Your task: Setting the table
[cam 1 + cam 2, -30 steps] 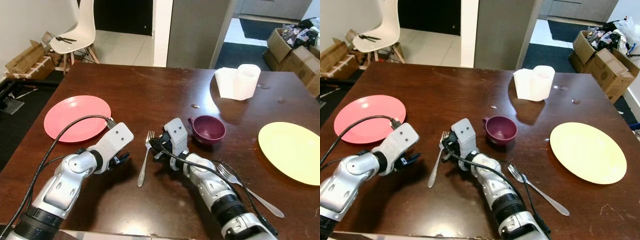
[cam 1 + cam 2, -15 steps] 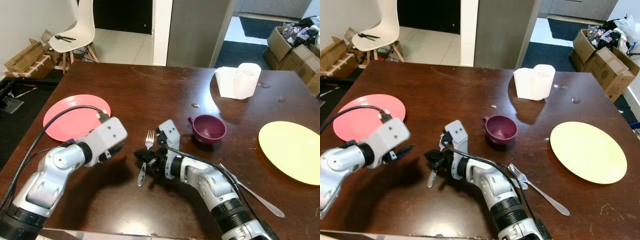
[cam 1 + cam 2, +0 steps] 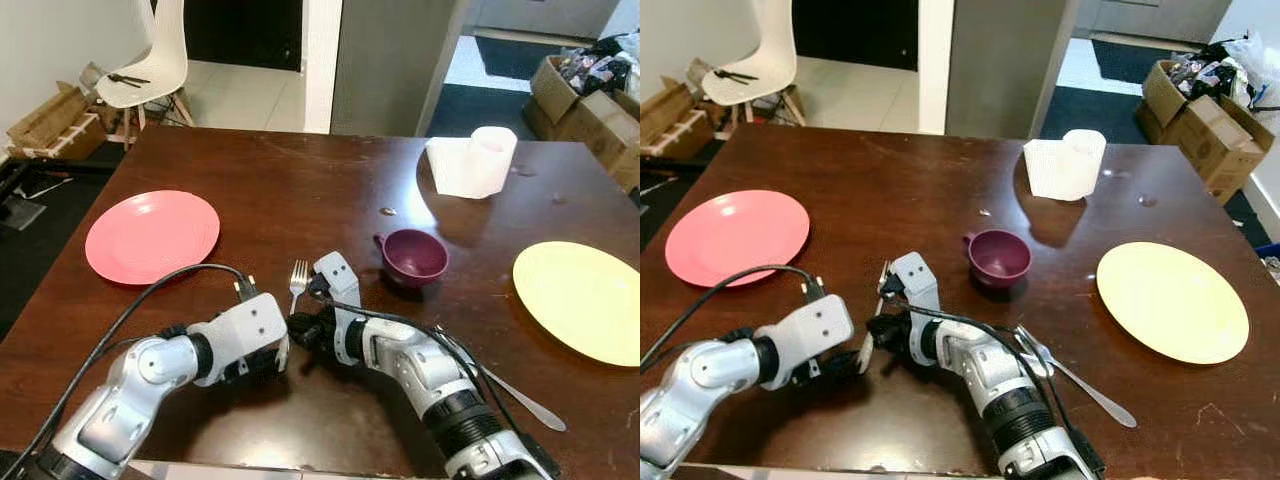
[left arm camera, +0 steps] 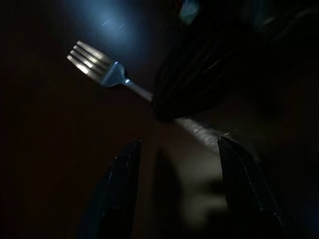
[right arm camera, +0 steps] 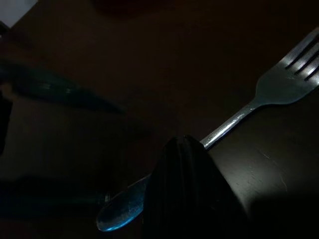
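Since half a second ago, the left gripper (image 4: 174,191) has been brought in from beside the pink round plate (image 3: 152,234) to the handle end of the silver metal fork (image 4: 107,67), where its fingers are spread wide with the handle lying between them, nothing held. The fork is pinned on the dark brown wooden table (image 3: 300,180) under the right gripper (image 5: 187,186), closed on its handle midway. Should the left gripper be closed while the right one pinches, the fork could be twisted loose or skidded away, and the fingers could collide. A maroon cup (image 3: 415,257), a yellow round plate (image 3: 578,300) and a second fork (image 3: 495,375) lie further right.
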You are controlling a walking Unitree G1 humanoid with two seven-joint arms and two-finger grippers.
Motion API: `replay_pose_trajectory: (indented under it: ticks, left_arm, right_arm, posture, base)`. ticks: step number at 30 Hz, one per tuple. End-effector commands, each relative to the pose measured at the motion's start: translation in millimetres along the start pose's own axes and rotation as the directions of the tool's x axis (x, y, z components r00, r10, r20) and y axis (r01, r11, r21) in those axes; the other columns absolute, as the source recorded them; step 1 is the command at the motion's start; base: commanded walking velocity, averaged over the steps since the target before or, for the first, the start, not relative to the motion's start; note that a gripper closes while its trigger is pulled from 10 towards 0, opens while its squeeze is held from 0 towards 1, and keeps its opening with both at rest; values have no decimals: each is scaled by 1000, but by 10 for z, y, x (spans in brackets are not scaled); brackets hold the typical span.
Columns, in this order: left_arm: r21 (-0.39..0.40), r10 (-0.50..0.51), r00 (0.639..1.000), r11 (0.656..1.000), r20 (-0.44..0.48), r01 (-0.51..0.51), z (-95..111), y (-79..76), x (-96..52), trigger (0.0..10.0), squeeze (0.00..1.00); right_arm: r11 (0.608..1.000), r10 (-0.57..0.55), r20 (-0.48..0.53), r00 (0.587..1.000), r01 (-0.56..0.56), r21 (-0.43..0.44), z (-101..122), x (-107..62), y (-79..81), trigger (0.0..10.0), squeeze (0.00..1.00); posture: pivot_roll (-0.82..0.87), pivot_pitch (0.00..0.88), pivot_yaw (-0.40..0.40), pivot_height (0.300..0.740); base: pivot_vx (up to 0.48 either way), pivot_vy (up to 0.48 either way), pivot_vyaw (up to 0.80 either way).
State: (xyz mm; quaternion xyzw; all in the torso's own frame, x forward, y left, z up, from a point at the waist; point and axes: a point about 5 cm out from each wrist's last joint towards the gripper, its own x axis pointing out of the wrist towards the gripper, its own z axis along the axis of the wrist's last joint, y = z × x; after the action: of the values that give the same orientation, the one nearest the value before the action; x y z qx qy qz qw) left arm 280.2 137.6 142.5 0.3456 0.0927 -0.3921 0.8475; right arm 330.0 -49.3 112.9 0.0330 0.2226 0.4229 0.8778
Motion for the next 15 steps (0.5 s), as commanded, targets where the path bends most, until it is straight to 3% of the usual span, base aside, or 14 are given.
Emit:
replay_pose_trajectory:
  ticks: [1,2,3,4,5,9,10,15]
  left_arm:
    - [-15,-46,999,999,10,46,18,-104,14,10000,0]
    - [-15,-46,999,999,10,46,18,-104,14,10000,0]
    - [-20,-53,998,998,16,53,32,-120,15,10000,0]
    - [-23,-57,998,998,19,57,39,-128,15,10000,0]
    - [-26,-63,998,998,23,63,49,-143,12,10000,0]
    - [-37,-81,996,996,34,83,71,-193,2,10000,0]
    - [-38,-85,996,996,35,86,72,-203,3,10000,0]
    - [-39,-89,995,995,36,90,75,-220,21,10000,0]
  right_arm:
    - [998,-20,-35,999,22,54,-114,10,-42,10000,0]
    - [998,-20,-35,999,22,54,-114,10,-42,10000,0]
    - [998,-23,-27,999,25,59,-100,16,-47,10000,314]
    - [998,-26,-23,999,27,62,-91,19,-50,10000,314]
    - [997,-29,-17,999,30,67,-72,24,-55,10000,1000]
    - [996,-50,1,999,50,74,17,18,-92,10000,1000]
    - [996,-56,4,998,56,76,38,9,-106,10000,0]
    - [994,-71,-2,997,71,83,59,-34,-155,10000,0]
  posture:
    - [-8,76,45,740]
    - [-8,76,45,740]
    - [-5,74,45,740]
    - [-5,74,45,740]
    - [-4,74,46,740]
    - [-4,72,46,740]
    - [-6,72,46,740]
    - [-15,73,44,740]
  base:
    - [0,0,0]
    - [0,0,0]
    - [0,0,0]
    - [0,0,0]
    - [0,0,0]
    - [0,0,0]
    - [0,0,0]
    - [0,0,0]
